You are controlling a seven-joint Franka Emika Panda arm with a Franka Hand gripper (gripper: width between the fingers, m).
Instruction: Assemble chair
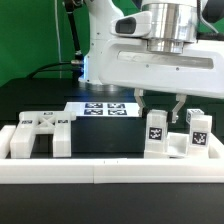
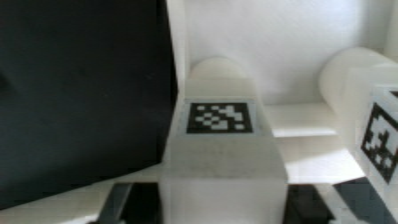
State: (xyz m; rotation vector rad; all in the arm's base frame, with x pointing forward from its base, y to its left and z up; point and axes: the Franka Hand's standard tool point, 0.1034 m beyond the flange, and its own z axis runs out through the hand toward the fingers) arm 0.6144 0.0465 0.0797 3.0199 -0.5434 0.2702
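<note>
Two upright white chair blocks with square tags stand at the exterior view's right, one beside the other. A larger white chair piece lies at the left. My gripper hangs over the nearer block, with its fingers down on either side of the block's top. In the wrist view the tagged block runs between my dark fingers, and my gripper looks closed on it. The second block's tag shows at the edge.
A long white border rail runs along the front, with side rails at both ends. The marker board lies on the black table behind the parts. The robot's white base stands at the back.
</note>
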